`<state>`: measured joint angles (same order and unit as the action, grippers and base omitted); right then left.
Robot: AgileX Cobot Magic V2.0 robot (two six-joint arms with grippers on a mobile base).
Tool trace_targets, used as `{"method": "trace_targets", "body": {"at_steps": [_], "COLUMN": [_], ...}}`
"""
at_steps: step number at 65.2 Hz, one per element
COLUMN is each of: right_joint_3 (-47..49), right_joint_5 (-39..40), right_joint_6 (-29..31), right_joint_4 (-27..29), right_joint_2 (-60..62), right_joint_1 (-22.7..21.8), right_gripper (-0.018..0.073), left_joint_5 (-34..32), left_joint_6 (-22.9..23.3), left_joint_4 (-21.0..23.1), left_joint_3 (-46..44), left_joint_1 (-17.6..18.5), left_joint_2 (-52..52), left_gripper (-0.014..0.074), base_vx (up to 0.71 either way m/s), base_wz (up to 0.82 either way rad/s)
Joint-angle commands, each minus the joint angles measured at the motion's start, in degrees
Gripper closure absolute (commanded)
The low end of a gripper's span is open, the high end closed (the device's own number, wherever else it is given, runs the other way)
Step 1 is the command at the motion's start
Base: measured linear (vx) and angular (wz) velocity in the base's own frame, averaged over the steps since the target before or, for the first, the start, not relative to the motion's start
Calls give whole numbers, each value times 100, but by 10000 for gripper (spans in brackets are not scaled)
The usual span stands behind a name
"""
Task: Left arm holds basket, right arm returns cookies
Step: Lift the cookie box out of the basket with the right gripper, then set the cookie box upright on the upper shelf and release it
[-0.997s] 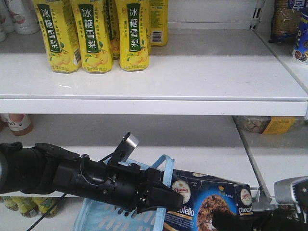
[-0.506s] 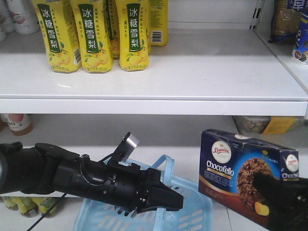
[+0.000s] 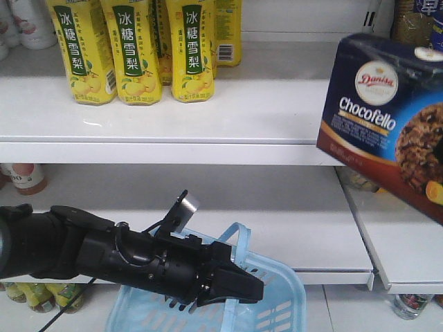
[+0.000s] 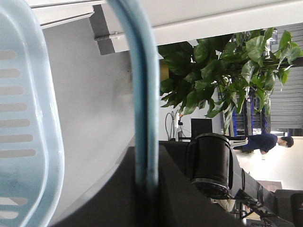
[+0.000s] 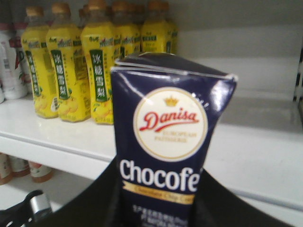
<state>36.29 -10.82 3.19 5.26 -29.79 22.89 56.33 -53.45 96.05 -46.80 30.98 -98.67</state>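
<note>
The navy cookies box [image 3: 387, 124] hangs tilted at the right of the front view, level with the upper white shelf [image 3: 263, 111]. In the right wrist view the cookies box [image 5: 165, 151] stands between the black fingers [image 5: 227, 198] of my right gripper [image 5: 158, 208], which is shut on it. The right arm itself is out of the front view. My left arm [image 3: 104, 256] reaches in from the lower left. Its gripper [image 3: 232, 285] is shut on the handle [image 4: 144, 94] of the light blue basket [image 3: 277, 304], which hangs below the lower shelf.
Yellow drink bottles [image 3: 131, 48] stand in a row at the back left of the upper shelf, seen too as yellow bottles [image 5: 90, 71]. A lower white shelf [image 3: 311, 228] runs across. Bottles [image 3: 28, 176] and jars sit at the shelf edges.
The cookies box has risen from beside the basket up and to the right, to the height of the upper shelf. The left arm and basket have stayed still.
</note>
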Motion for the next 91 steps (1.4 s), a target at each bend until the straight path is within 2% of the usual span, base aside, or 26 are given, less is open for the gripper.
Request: {"method": "trace_targets", "body": {"at_steps": [1, 11, 27, 35, 53, 61, 70, 91], "right_joint_3": [320, 735, 1294, 1410, 1858, 2028, 2040, 2040], "right_joint_5": [834, 852, 1432, 1781, 2252, 2218, 2210, 1976], "right_joint_6": [53, 46, -441, -446, -222, 89, 123, 27], "right_joint_4": [-334, -427, -60, -29, -54, -49, -43, -37], "right_joint_2": [-420, -1261, -2364, -2758, -3776, -4154, -4409, -4453], "right_joint_1": [-44, -135, -1165, -1405, -1411, -1411, -1411, -1396], "right_gripper": [382, 382, 382, 382, 381, 377, 357, 169], "left_joint_5": [271, 271, 271, 271, 271, 271, 271, 271], "left_joint_6": [-124, -124, -124, -124, -124, -124, -124, -124], "left_joint_4": [340, 340, 340, 340, 340, 340, 340, 340], "left_joint_3": [-128, -128, -128, -128, -128, -128, -128, -128], "left_joint_1": [-6, -6, -6, -6, -6, -6, -6, -6], "left_joint_2": [288, 288, 288, 288, 288, 288, 288, 288], "left_gripper": [603, 603, 603, 603, 603, 603, 603, 603], "base_vx": [0, 0, 0, 0, 0, 0, 0, 0], "base_wz": [0, 0, 0, 0, 0, 0, 0, 0]}}
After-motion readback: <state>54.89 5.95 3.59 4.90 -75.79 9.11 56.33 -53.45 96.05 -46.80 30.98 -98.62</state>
